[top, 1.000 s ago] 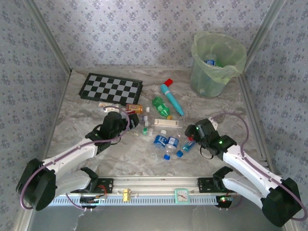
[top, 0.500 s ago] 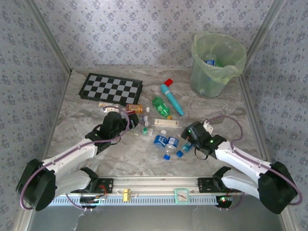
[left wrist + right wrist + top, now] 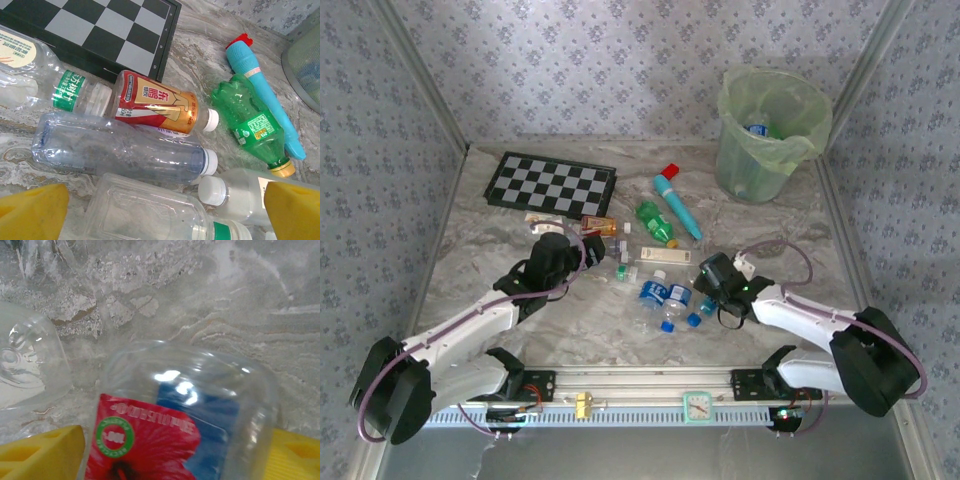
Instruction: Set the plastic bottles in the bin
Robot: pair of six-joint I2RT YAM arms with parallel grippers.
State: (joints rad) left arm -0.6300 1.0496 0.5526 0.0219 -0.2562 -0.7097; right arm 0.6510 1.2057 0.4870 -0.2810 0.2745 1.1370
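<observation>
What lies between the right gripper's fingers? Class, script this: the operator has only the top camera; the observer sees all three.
Observer: A clear bottle with a red flower label, flanked by the yellow fingers.
Operator: And on the left?
Observer: The left gripper hangs open over a clear bottle with a green label.
Operator: What lies just beyond that?
Observer: A longer clear bottle with a white cap, lying crosswise.

The left arm [image 3: 470,325] and the right arm [image 3: 810,318] are white shells linked by bulky black joints, each trailed by a thin looping purple cable [image 3: 782,243], and the left pincer [image 3: 165,205] and right pincer [image 3: 177,450] end in blocky yellow fingers [image 3: 30,210].
</observation>
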